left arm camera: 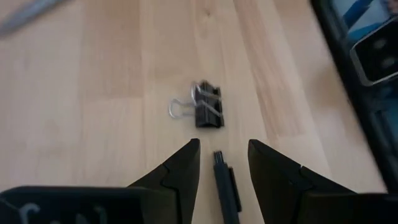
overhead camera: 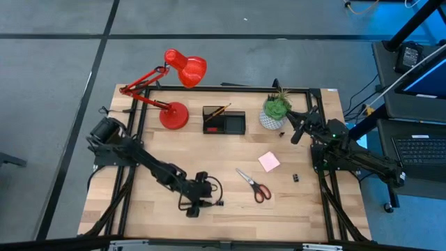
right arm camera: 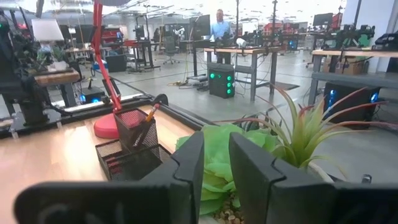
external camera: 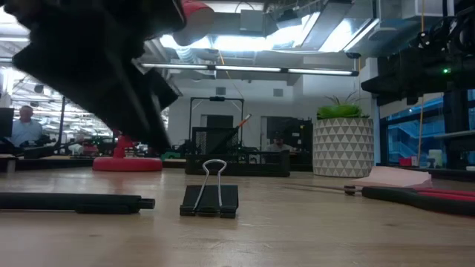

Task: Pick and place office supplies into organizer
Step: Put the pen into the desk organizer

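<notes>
Low over the table's front edge, the left gripper (left arm camera: 224,158) is held open astride a black pen (left arm camera: 225,186), nothing gripped yet (binder clip (left arm camera: 208,105) just beyond). A descent and squeeze are called for next. Beside the plant (overhead camera: 277,107), the right gripper (right arm camera: 216,163) is parked, fingers slightly apart, empty.

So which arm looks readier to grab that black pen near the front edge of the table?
The left. Its left gripper hangs open right over the black pen, beside the black binder clip. The right gripper sits far off by the potted green plant.

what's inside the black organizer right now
In the organizer, an orange pencil leans in the taller mesh section, and something red lies in a low compartment. The mesh walls hide that section's bottom, so anything else there cannot be seen.
</notes>
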Robot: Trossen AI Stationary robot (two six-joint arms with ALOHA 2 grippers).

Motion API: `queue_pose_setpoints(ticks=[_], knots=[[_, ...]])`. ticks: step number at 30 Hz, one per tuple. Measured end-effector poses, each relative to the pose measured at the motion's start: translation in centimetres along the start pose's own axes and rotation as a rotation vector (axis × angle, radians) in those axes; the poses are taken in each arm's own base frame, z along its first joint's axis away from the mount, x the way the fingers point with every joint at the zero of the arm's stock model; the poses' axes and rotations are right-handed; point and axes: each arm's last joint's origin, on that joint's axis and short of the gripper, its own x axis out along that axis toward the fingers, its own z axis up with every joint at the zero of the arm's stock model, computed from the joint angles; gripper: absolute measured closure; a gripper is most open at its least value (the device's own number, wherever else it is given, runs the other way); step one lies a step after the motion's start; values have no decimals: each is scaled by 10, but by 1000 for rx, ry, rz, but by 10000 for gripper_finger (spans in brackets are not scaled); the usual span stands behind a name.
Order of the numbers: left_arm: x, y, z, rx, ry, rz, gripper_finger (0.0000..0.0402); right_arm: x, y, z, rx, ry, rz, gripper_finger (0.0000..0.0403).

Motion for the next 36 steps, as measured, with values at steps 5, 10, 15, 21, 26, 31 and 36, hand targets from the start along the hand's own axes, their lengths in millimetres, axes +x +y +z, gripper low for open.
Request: queue_pose_setpoints(ticks=[5, 10, 15, 21, 26, 31, 36], knots=[[5, -15, 13, 21, 122, 51, 272, 0, 0, 0, 3, 0, 0, 323], [10, -24, 27, -11, 295, 136, 272, 0, 0, 0, 3, 0, 0, 323], [22, -30, 35, -27, 375, 173, 272, 0, 0, 0, 2, 0, 0, 323], [32, -35, 39, -54, 400, 144, 272, 0, 0, 0, 0, 0, 0, 323], [32, -31, 31, -117, 476, 194, 272, 0, 0, 0, -1, 0, 0, 323], [31, -29, 29, -132, 492, 224, 272, 0, 0, 0, -1, 0, 0, 323], [41, -25, 24, -136, 515, 238, 272, 0, 0, 0, -1, 1, 0, 323]])
